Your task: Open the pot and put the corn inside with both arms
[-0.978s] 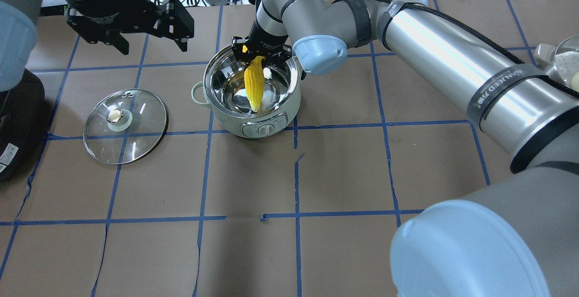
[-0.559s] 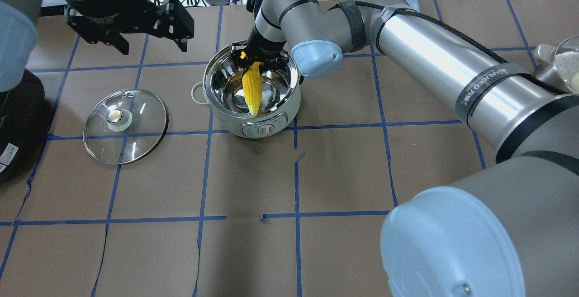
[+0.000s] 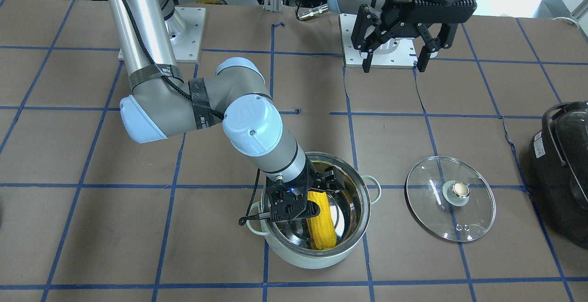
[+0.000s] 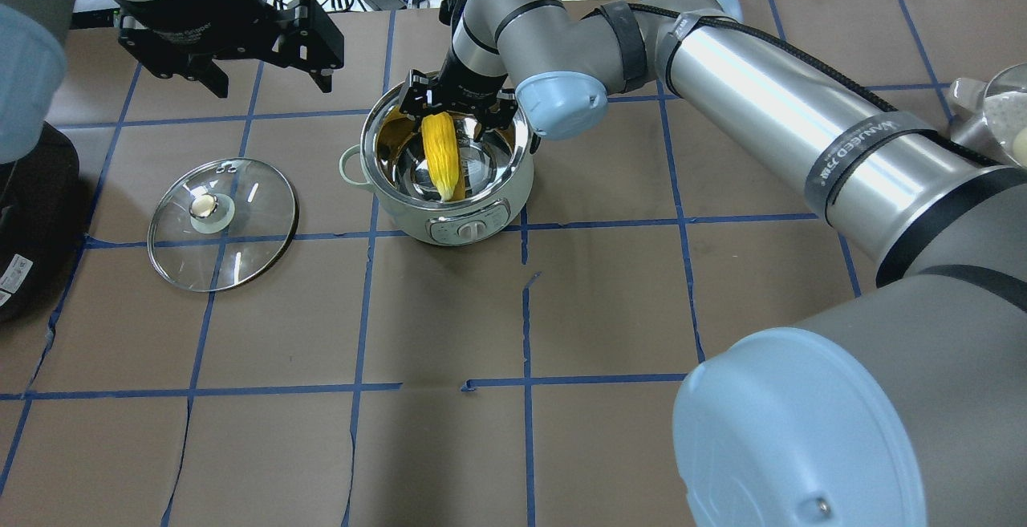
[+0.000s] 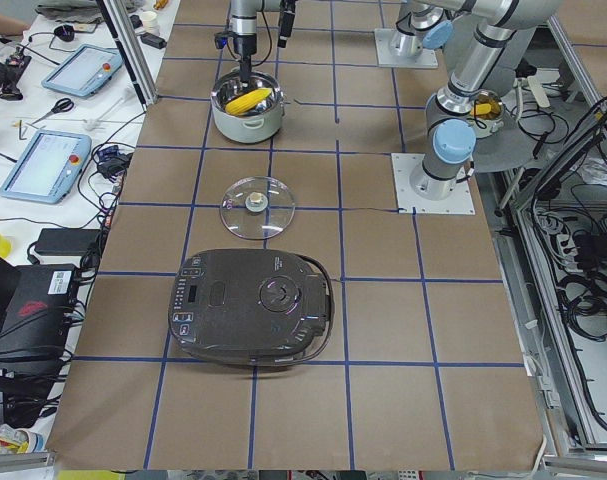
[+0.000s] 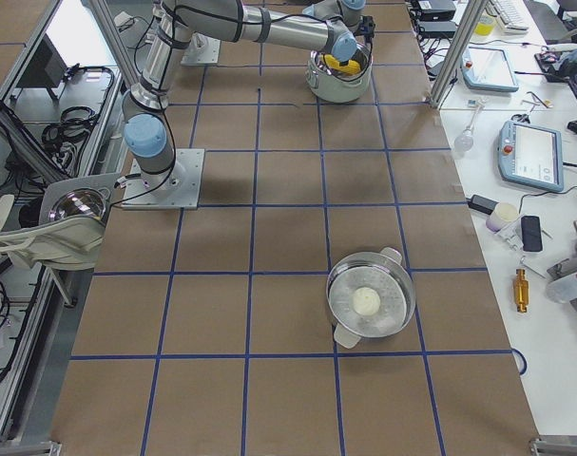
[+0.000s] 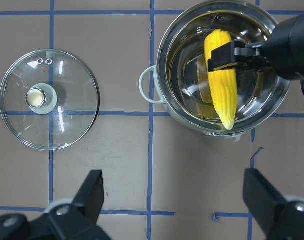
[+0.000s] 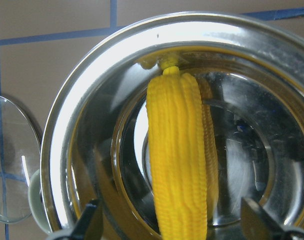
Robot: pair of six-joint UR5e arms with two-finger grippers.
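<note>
**Item 1, pot** (image 4: 401, 216): round, pale mint-green outer wall w/ shiny steel inside, small loop handles, dial panel on the robot-facing side. Stands mid-table, open, no lid on.

**Item 2, corn** (image 4: 443, 150): bright yellow cob, tapered, ribbed kernel rows, no husk. Inside the pot, leaning. Blunt end is down at the steel wall away from the dial, and the narrow tip is up toward the rim on the dial side. A yellow reflection shows on the metal.

**Item 3, lid** (image 4: 241, 238): clear glass disc w/ metal rim and round metal knob (image 4: 204, 206) on a pale collar. Flat on the table, knob up, beside the pot on the robot's L side, not touching it.

**Item 4, R gripper** (image 4: 458, 106): black, two fingers, low over the pot's far rim. Fingers are spread wide either side of the cob's upper end, w/ a gap on both sides in the wrist view.

**Item 5, L gripper** (image 3: 394, 65): black, fingers spread, nothing between them. Hangs high over the table, well apart from the pot and lid.

**Item 6, table** (image 4: 610, 302): matte brown sheets w/ a blue tape grid.

**Item 7, appliance** (image 5: 253, 320): large, black, glossy, w/ handle. Sits at the L end, beyond the lid.
</note>
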